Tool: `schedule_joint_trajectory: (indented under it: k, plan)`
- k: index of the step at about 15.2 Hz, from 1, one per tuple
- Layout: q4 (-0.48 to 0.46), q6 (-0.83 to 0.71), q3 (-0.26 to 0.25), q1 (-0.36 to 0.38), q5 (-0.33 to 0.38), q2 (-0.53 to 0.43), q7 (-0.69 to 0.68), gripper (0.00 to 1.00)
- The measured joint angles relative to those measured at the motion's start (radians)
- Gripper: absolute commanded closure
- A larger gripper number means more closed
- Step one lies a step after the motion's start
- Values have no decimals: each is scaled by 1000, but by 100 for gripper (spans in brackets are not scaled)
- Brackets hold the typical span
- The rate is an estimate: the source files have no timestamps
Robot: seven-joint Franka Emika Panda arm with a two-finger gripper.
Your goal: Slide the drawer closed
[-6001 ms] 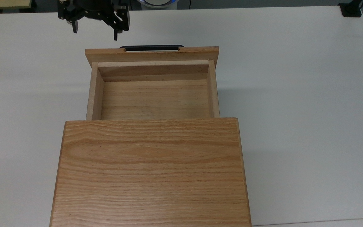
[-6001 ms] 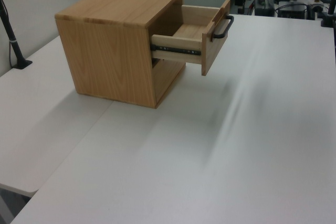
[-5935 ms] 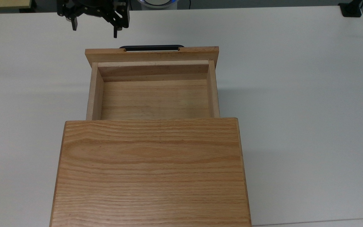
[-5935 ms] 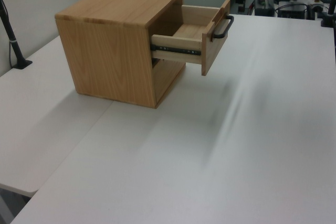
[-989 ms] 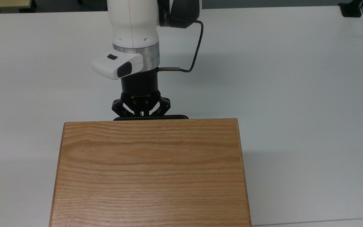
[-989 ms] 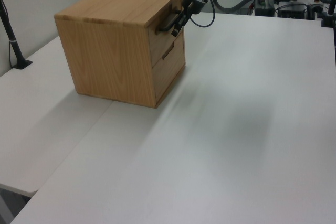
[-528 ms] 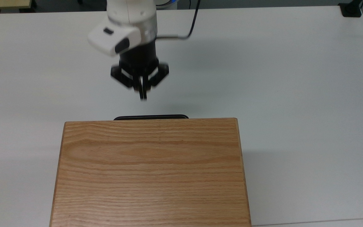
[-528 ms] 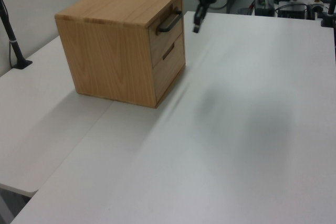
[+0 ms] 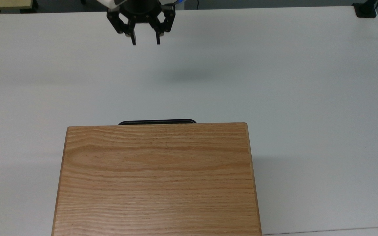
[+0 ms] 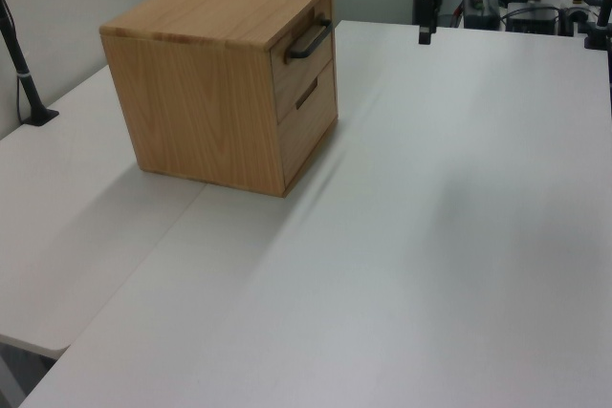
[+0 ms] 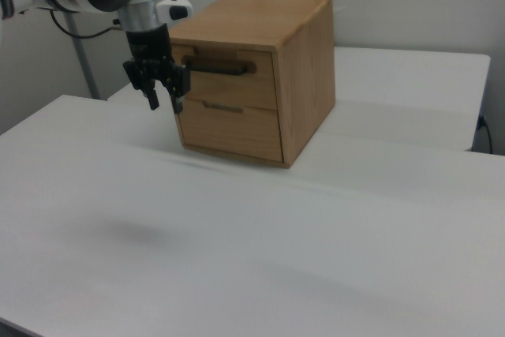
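The drawer point(image 11: 230, 70) sits fully pushed into the oak cabinet point(image 9: 157, 177), its front panel flush with the casing's face in both the left view and the right view. In the top view, the black bar handle point(image 9: 157, 122) peeks out as a thin strip along the cabinet's 12 o'clock edge; in the left view the handle point(image 10: 309, 39) stands proud of the upper front. A second, lower drawer front point(image 11: 233, 125) lies beneath it, also flush.

The gripper point(image 9: 145, 42) hangs at the 12 o'clock margin of the top view, well apart from the handle, with a broad band of bare white table point(image 9: 307, 82) between them. Its two fingers point toward the cabinet and stand apart with a clear gap, holding nothing. In the right view the gripper point(image 11: 163, 101) appears in front of the cabinet's face, off toward 9 o'clock from the handle, fingers pointing down above the tabletop.

Open tabletop stretches at 3 and 9 o'clock of the cabinet in the top view. The cabinet's 6 o'clock end runs past the frame's lower edge.
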Motion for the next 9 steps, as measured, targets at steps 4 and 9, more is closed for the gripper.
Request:
schedule_joint_trajectory:
  k: [4,9]
  plan:
    - [-43,-8,0,16,-11,-35,87,0]
    - [-88,-9,-4,17,-18,-72,100,0]
